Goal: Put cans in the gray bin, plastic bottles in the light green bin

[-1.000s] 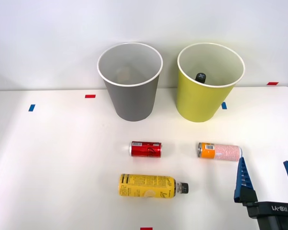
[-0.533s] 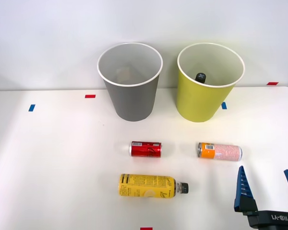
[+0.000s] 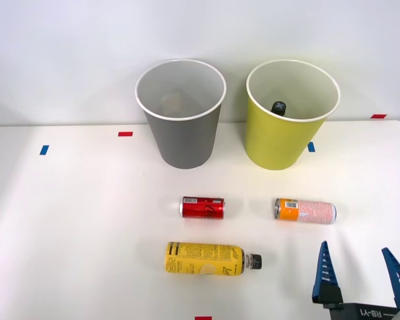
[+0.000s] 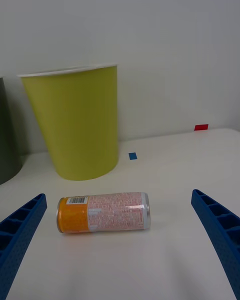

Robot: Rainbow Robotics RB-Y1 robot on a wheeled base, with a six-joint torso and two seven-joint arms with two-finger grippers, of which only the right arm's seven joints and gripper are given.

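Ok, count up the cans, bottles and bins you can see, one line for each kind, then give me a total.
Cans: 2, the red can and the orange-ended can.
Plastic bottles: 2, the yellow-label bottle on the table and a black cap showing inside the light green bin.
Bins: 2, light green and the gray bin.
Total: 6.

The right gripper [image 3: 361, 275] hangs low at the table's near right, blue fingers [image 3: 324, 274] spread wide

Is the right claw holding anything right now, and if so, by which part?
Nothing is held. The right claw is open and empty, its fingers spread apart, with the pink can lying on the table beyond them, untouched.
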